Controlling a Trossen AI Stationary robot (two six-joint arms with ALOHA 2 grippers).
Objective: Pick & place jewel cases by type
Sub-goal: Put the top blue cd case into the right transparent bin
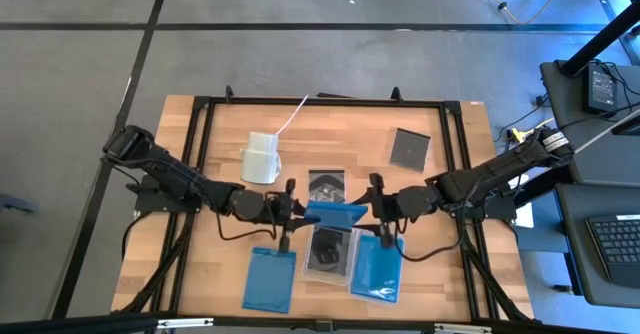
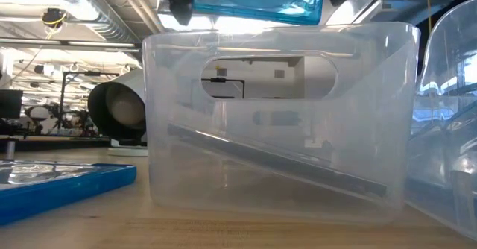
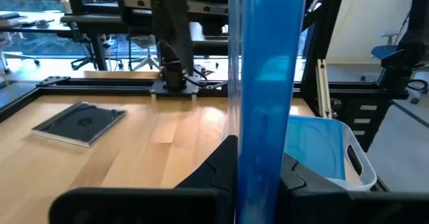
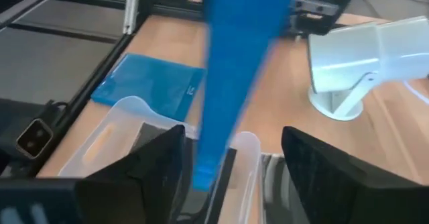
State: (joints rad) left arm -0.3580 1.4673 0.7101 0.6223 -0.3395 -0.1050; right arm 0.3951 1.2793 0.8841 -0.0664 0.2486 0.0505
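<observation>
One translucent blue jewel case (image 1: 336, 214) hangs in the air between the two arms, standing on edge, pinched at one end by the left hand (image 1: 296, 212); the right hand (image 1: 375, 210) sits at its other end with fingers spread apart. Below it, a dark grey case (image 1: 328, 250) leans tilted inside the middle clear tray. A second blue case (image 1: 270, 279) lies flat on the tabletop to the left of that tray, and a third blue one (image 1: 378, 270) rests in the tray on the right. A clear case showing a dark disc (image 1: 326, 185) lies flat near the tabletop's centre. Another dark grey case (image 1: 410, 147) lies flat toward the far right corner.
</observation>
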